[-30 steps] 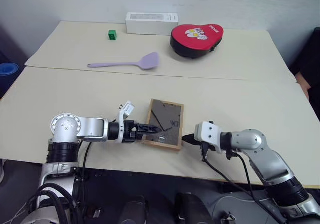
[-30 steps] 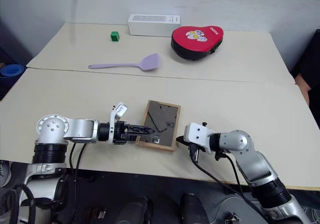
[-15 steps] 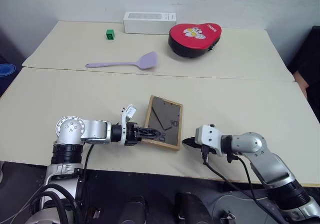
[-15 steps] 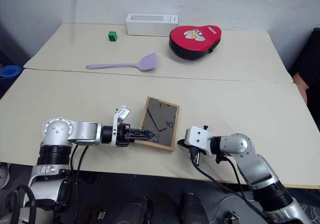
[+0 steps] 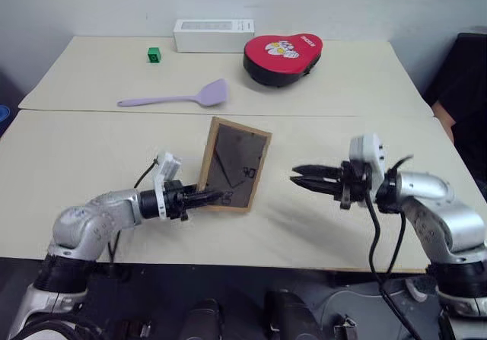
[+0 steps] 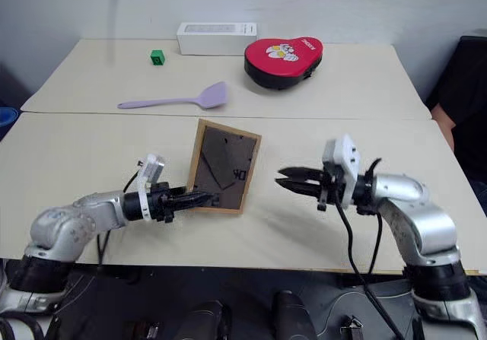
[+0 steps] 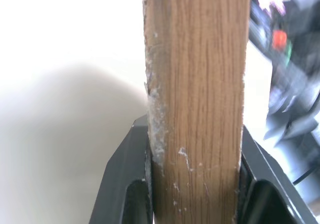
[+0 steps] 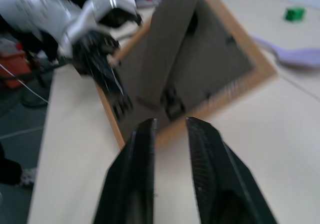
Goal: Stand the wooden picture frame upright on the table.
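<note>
The wooden picture frame [image 5: 234, 165] is tipped up steeply in the air above the table [image 5: 358, 138], its dark back and fold-out stand facing me. My left gripper [image 5: 217, 198] is shut on the frame's lower left edge. In the left wrist view the light wood edge [image 7: 197, 83] sits clamped between the black fingers [image 7: 125, 189]. My right gripper [image 5: 297, 179] hovers to the frame's right, pointing at it. It stands apart from it, a little open, with nothing between its fingers [image 8: 145, 149]. The right wrist view looks onto the frame's back [image 8: 205, 63].
On the far table section lie a purple spatula [image 5: 175, 96], a green cube [image 5: 154, 54], a white box [image 5: 213, 35] and a red heart-shaped case [image 5: 283, 53]. A seam [image 5: 380, 116] joins the two sections. A person in dark clothes [image 5: 466, 74] stands at the right edge.
The frame went from lying flat to tipped up. The left gripper closed on its edge and rolled. The right gripper rose off the table and opened. The camera view shifted.
</note>
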You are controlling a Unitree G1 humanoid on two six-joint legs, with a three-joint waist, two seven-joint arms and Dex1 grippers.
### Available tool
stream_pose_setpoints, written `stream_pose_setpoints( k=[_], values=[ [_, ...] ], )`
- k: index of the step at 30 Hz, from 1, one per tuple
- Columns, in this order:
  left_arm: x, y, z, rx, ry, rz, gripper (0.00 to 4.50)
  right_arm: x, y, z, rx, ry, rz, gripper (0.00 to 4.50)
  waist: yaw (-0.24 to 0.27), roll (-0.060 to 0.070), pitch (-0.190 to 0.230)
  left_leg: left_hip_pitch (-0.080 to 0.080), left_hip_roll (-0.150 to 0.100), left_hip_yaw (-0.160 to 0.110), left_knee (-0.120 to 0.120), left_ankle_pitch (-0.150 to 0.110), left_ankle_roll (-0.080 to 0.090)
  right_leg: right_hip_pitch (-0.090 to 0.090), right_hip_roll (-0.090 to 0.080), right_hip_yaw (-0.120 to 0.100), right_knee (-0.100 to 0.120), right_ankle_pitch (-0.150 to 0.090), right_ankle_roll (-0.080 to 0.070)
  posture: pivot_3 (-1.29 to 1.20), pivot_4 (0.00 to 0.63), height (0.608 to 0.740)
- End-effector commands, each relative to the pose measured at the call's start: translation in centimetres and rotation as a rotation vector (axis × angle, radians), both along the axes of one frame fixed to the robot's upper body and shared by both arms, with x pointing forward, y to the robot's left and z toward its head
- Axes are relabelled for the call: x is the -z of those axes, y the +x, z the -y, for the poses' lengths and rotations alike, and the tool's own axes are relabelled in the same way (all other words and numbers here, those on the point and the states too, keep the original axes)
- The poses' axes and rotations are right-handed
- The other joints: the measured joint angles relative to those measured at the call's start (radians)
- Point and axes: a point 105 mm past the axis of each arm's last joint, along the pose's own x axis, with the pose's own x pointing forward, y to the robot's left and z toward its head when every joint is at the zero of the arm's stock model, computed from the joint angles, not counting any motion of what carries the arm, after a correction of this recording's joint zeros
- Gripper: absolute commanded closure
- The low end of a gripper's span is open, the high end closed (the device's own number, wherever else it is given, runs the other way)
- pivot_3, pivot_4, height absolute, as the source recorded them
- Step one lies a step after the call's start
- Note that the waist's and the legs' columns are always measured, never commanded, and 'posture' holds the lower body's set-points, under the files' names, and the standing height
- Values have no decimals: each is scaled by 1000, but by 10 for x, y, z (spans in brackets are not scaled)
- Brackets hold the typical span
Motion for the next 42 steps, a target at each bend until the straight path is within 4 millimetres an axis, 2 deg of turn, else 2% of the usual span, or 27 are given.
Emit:
stream_pose_setpoints(
  k=[1,6,8,13,17,22,27,29,32,33,36,38,42],
  values=[
    [6,0,2,11,-7,12,3223,-6,1,-21,-30,24,-24,2263,8,0,0,-1,0,0,0,0,1,-1,-1,0,0,0,0,0,150,740],
    [3,0,10,13,-41,27,3223,-2,12,-40,-42,-25,-17,504,27,0,0,-6,-1,-1,3,-2,5,-4,-3,0,0,0,1,0,150,740],
    [3,-2,12,26,-42,26,3223,-1,13,-47,-60,-16,-30,26,29,0,0,-7,-2,-1,4,-3,7,-3,-4,0,-1,1,1,0,150,740],
    [4,-2,13,29,-46,17,3223,-3,9,-69,-156,14,-23,26,19,0,0,-7,-2,-1,4,-3,8,-3,-4,0,-3,1,3,0,150,740],
    [0,1,13,12,-81,-20,3223,-6,-11,-79,-270,37,-41,26,22,0,0,-7,-2,-1,4,-3,8,-3,-4,0,-3,2,3,0,150,740],
    [-15,1,7,1,-197,-126,3223,6,-23,-56,-293,-38,2,26,23,0,0,-8,-3,-2,4,-4,9,-2,-4,0,-4,2,3,0,150,740],
    [-19,-3,4,27,-217,-199,3223,8,-23,-43,-269,-55,98,26,11,-1,1,-8,-2,-2,3,-4,9,-2,-3,0,-5,2,4,0,150,740],
    [-26,-4,3,39,-267,-259,3223,4,-17,-37,-227,-42,178,26,12,-1,1,-8,-2,-2,3,-3,8,-3,-2,0,-5,2,4,0,150,740],
    [-31,-7,0,63,-305,-416,3223,0,-5,-15,-130,-38,314,26,16,-1,1,-8,-2,-2,3,-3,7,-3,-2,0,-4,2,4,0,150,740],
    [-27,-9,-3,61,-275,-526,3223,-2,-1,-5,-91,-58,392,26,16,-1,1,-8,-2,-2,3,-3,7,-3,-2,0,-4,2,4,0,150,740],
    [-26,-13,-12,82,-265,-711,3223,-2,2,12,-77,-183,636,26,18,-2,1,-8,-3,-1,4,-3,8,-3,-2,0,-3,2,5,0,150,740],
    [-32,-15,-16,116,-307,-764,3223,-2,3,16,-92,-283,823,26,15,-2,1,-7,-3,-1,4,-3,8,-3,-2,1,1,2,5,0,150,740],
    [-45,-18,-19,184,-403,-858,3223,4,13,5,-118,-387,1109,26,-3,-3,2,-7,-3,-1,4,-3,7,-4,-2,1,2,2,5,0,150,740]
  ],
)
